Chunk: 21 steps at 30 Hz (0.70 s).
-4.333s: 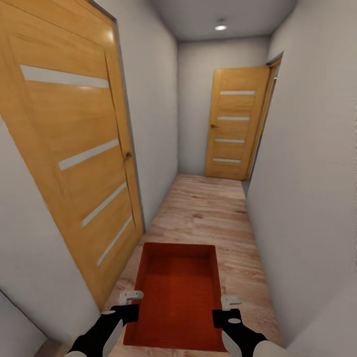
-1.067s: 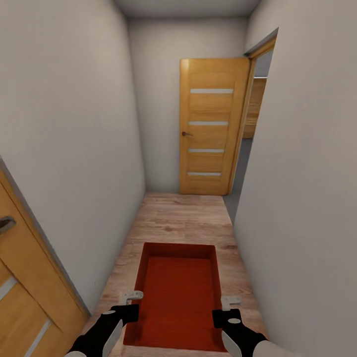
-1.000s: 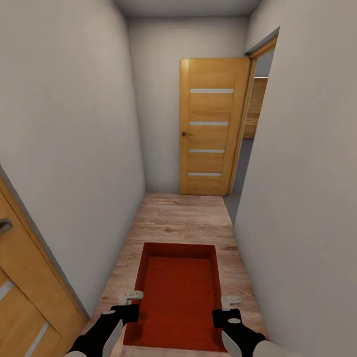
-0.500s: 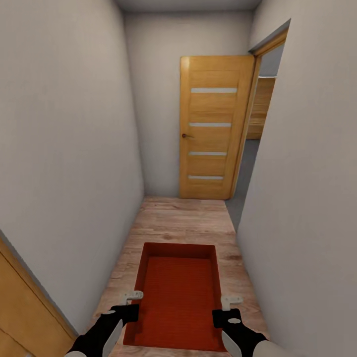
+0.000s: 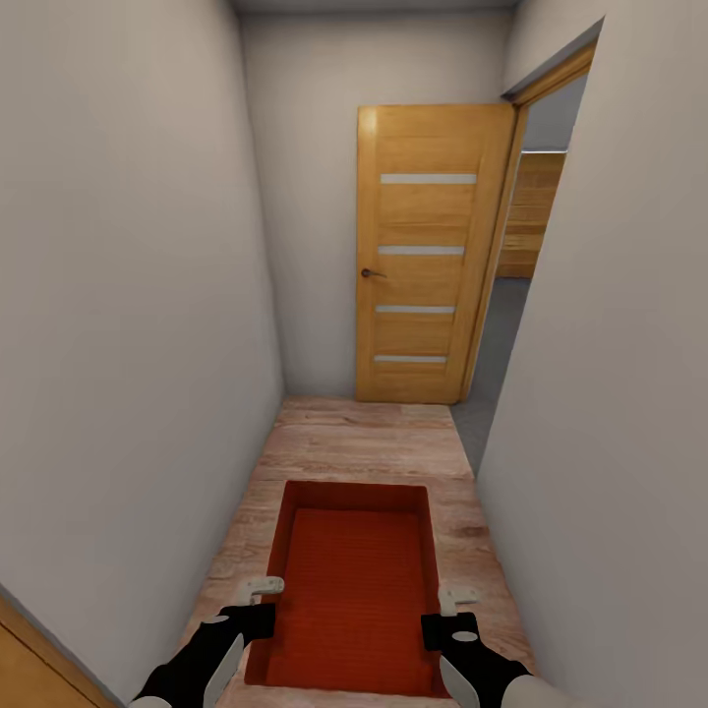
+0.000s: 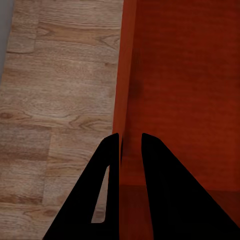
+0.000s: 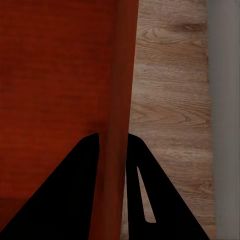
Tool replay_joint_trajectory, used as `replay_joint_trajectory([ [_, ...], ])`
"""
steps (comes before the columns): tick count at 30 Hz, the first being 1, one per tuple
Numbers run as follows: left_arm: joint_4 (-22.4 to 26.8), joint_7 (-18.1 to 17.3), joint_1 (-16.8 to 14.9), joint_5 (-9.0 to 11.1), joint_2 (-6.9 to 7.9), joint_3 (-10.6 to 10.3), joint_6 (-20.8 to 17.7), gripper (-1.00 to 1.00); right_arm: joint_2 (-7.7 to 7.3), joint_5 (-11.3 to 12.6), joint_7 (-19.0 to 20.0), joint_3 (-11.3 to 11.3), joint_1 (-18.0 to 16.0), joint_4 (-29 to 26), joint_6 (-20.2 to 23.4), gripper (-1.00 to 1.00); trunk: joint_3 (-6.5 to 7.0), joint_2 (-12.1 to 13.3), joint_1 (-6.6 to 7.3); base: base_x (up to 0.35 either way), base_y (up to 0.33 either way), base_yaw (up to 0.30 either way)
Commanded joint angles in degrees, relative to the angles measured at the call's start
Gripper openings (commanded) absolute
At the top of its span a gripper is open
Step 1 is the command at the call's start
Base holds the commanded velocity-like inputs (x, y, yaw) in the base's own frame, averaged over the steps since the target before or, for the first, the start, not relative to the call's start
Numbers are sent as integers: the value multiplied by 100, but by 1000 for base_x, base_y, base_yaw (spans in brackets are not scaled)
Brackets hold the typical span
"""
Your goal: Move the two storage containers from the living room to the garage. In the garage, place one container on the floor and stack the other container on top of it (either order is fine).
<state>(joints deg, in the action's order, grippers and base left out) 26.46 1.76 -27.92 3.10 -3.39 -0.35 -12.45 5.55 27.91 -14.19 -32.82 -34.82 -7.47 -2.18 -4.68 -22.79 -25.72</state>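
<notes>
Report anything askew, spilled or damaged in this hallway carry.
Nothing stands out. The storage container sits level and empty, the left gripper and right gripper each clamped on a side wall. The door ahead stands open.

container point(image 5: 354, 590) between walls, door point(image 5: 423, 256) ahead

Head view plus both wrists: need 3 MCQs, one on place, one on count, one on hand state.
1. Where is the storage container?
A. on grey concrete
B. held over wood planks in a corridor
C. on a sofa

2. How many pale stripes cross the open door?
A. two
B. six
C. four

3. How do the hands hold the container?
A. each shut on a side wall
B. both open above it
C. one hand only

Key: B, planks show under and around it; C, four stripes count on the panel; A, the left hand and right hand each pinch a wall.
</notes>
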Motion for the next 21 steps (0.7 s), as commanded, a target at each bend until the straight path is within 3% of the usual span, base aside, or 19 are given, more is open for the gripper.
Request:
replay_joint_trajectory([
  [1, 26, 62, -3, -55, 5, -52, -39, -100, -30, 118, -49, -58, -8, 103, -36, -100, -12, -13, -7, 323, 0, 0],
  [21, 26, 62, -3, -55, 5, -52, -39, -100, -28, 118, -49, -58, -8, 104, -36, -100, -12, -13, -7, 324, 0, 0],
])
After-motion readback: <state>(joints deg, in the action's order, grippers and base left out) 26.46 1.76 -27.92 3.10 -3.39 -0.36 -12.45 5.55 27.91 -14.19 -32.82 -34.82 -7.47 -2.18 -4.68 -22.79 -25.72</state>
